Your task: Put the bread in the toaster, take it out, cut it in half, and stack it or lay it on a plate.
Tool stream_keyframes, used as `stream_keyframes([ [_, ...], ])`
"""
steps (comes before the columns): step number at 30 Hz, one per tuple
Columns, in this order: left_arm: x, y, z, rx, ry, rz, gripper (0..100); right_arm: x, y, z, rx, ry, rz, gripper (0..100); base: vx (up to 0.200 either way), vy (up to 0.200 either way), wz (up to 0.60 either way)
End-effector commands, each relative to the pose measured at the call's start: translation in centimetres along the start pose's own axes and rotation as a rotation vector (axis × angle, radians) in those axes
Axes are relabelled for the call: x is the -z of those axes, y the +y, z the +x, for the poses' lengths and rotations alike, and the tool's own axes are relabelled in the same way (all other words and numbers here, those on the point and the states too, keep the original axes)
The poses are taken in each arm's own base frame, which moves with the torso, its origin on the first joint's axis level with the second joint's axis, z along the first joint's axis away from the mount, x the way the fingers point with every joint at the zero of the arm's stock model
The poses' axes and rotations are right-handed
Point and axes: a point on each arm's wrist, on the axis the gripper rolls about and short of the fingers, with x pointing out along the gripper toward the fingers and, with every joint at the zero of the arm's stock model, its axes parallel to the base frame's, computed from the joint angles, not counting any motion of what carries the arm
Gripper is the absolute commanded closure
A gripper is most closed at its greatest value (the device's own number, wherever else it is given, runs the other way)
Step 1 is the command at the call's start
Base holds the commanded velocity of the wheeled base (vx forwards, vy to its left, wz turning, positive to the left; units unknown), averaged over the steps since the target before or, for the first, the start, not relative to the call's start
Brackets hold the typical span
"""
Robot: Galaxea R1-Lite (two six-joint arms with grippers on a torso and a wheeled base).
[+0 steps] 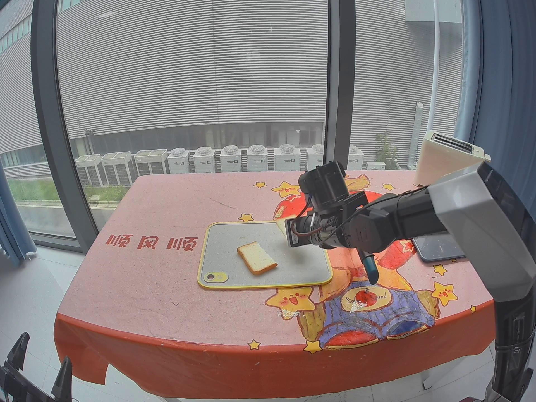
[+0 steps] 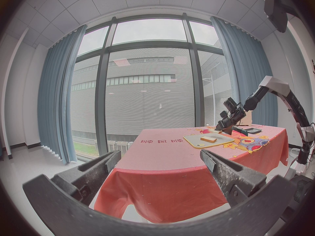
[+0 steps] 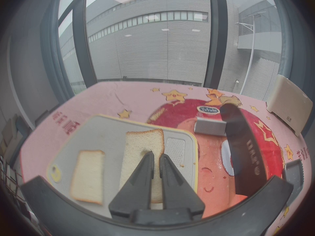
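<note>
A grey cutting board (image 1: 301,266) with a yellow rim lies mid-table. One bread half (image 1: 257,257) rests flat on it, also seen as the bread half (image 3: 88,176). My right gripper (image 1: 287,233) sits over the board's far right part, shut on the second bread half (image 3: 144,146); whether that half touches the board is unclear. The right gripper (image 3: 156,158) pinches the slice's right side. A cream toaster (image 1: 446,160) stands at the table's far right. My left gripper (image 2: 159,154) hangs open and empty, low, off the table's near left corner.
A dark-bladed knife (image 3: 244,148) with a blue handle (image 1: 368,266) lies on the tablecloth just right of the board. A dark grey flat plate (image 1: 438,247) sits to the right of it. The table's left third is bare cloth.
</note>
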Motion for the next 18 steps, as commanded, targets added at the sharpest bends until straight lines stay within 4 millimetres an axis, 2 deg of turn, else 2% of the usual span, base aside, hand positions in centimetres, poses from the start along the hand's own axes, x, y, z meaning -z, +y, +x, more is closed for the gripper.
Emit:
stream_keyframes([
  [1, 0.4, 0.0, 0.1, 0.0, 0.011, 0.0, 0, -3.5, 0.3, -5.3, -0.06, -0.109, 0.071, 100, 0.0, 0.0, 0.0],
  [4, 0.4, 0.0, 0.1, -0.002, 0.011, -0.002, 0, -4.2, -0.1, -7.9, -0.086, -0.133, 0.099, 100, 0.0, 0.0, 0.0],
  [5, 0.4, 0.0, 0.1, -0.002, 0.011, -0.002, 0, -4.2, -0.1, -7.9, -0.086, -0.133, 0.099, 100, 0.0, 0.0, 0.0],
  [6, 0.4, 0.0, 0.1, -0.002, 0.011, 0.0, 0, -4.0, -0.8, -9.9, -0.092, -0.131, 0.101, 100, 0.0, 0.0, 0.0],
  [9, 0.5, 0.0, 0.1, -0.004, 0.013, 0.0, 0, -3.3, -2.1, -11.9, -0.075, -0.117, 0.105, 100, 0.0, 0.0, 0.0],
  [12, 0.5, 0.0, 0.1, -0.004, 0.013, -0.002, 0, -2.1, -4.9, -14.6, -0.02, -0.104, 0.113, 100, 0.0, 0.0, 0.0],
  [16, 0.4, 0.0, 0.1, -0.004, 0.011, -0.005, 0, -0.7, -9.6, -18.1, 0.087, -0.118, 0.108, 100, 0.0, -0.2, 0.0],
  [18, 0.4, 0.0, 0.1, -0.004, 0.011, -0.005, 0, -0.1, -11.4, -19.2, 0.131, -0.123, 0.109, 100, 0.0, -0.2, 0.0],
])
